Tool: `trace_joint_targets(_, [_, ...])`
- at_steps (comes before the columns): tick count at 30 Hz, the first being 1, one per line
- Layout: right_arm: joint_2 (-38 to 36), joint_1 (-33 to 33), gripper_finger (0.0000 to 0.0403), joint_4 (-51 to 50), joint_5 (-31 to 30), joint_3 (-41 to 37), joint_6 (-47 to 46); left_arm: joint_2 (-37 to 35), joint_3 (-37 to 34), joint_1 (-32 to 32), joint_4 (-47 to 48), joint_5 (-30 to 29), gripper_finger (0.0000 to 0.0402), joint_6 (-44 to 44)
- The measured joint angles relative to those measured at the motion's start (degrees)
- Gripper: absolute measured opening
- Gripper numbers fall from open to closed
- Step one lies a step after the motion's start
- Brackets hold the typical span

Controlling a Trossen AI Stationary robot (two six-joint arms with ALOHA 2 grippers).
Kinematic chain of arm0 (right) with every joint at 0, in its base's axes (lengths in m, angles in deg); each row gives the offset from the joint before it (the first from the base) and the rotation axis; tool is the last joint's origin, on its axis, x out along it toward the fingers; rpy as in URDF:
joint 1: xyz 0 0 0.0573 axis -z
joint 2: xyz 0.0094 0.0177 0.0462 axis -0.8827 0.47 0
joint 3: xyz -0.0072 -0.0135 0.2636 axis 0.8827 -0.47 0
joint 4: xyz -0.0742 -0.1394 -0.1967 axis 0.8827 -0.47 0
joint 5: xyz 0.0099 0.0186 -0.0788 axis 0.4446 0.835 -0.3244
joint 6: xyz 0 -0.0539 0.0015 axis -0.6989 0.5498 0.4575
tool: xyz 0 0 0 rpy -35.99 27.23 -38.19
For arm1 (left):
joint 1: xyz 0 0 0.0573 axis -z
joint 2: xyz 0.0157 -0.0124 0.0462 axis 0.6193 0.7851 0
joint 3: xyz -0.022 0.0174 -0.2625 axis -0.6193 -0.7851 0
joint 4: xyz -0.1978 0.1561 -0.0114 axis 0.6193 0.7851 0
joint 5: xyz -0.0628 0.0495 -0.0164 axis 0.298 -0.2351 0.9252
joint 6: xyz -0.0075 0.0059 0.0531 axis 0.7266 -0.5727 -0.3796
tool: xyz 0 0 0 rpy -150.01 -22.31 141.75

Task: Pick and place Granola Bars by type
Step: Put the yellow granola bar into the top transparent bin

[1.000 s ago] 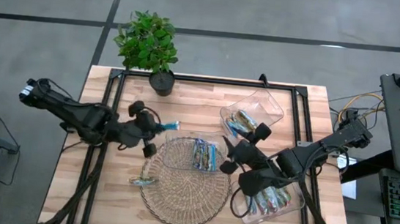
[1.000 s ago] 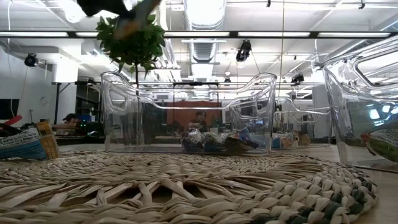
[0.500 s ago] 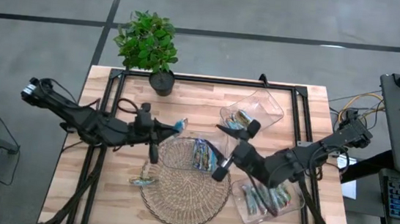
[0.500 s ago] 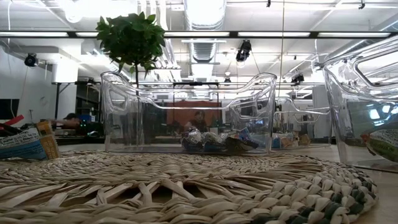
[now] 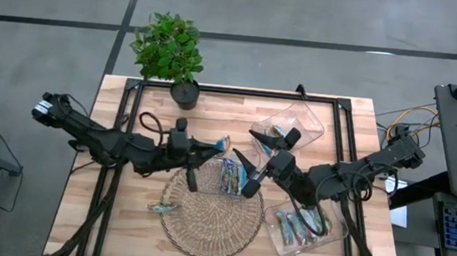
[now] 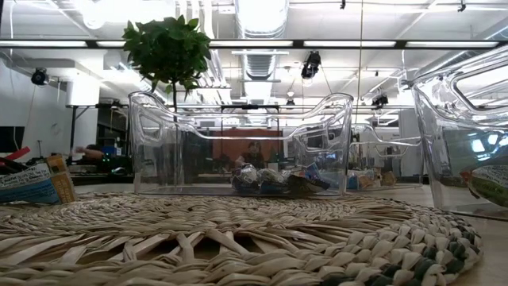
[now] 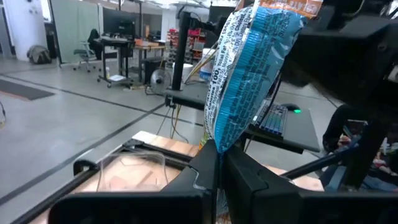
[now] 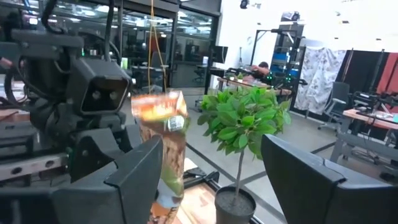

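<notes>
My left gripper (image 5: 210,149) reaches over the far edge of the wicker mat (image 5: 211,219), shut on a blue granola bar (image 5: 221,144). In the left wrist view this bar (image 7: 249,68) stands up from the fingers. My right gripper (image 5: 243,149) faces it from the right, open. In the right wrist view its fingers (image 8: 140,177) spread wide beside the bar (image 8: 165,146); whether they touch it, I cannot tell. More blue bars lie in the centre tray (image 5: 228,177). Green-silver bars fill the near right tray (image 5: 307,228). One bar (image 5: 164,207) lies on the table left of the mat. My left gripper pinches the blue bar by its lower end (image 7: 219,146) between the two fingers. The fingers come level from the table's left. The bar is lifted clear of the table and stands up above the fingers, tilted a little.
A potted plant (image 5: 169,51) stands at the far edge. A third clear tray (image 5: 287,127) with a few bars sits far right. In the low view the centre tray (image 6: 238,143) stands behind the mat (image 6: 238,238), and another tray wall (image 6: 468,119) is close on the right.
My left gripper has carried the blue bar toward the table's right and up, over the mat's far edge. My right gripper has risen from beside the centre tray's right end and swung toward the far and left, turning until it faces the bar.
</notes>
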Motion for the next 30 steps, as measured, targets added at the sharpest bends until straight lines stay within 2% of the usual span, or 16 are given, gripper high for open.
trace_joint_targets(10, [0.0, 0.0, 0.0263, 0.0, 0.3, 0.0, 0.0, 7.2, 8.4, -2.4, 0.2, 2.7, 0.0000, -2.9])
trace_joint_targets(22, [0.0, 0.0, 0.0259, -0.2, 0.3, 0.0, 2.3, 9.8, 11.5, -3.2, 0.2, 4.7, 0.0000, -2.9])
trace_joint_targets(26, [0.0, 0.0, 0.0238, -0.2, 0.3, 0.0, 3.5, 9.7, 11.4, -3.2, 0.1, 4.7, 0.0000, -3.0])
trace_joint_targets(30, [0.0, 0.0, 0.0193, -0.2, 0.2, 0.0, 3.5, 9.7, 11.4, -3.2, 0.1, 4.8, 0.0000, -3.1])
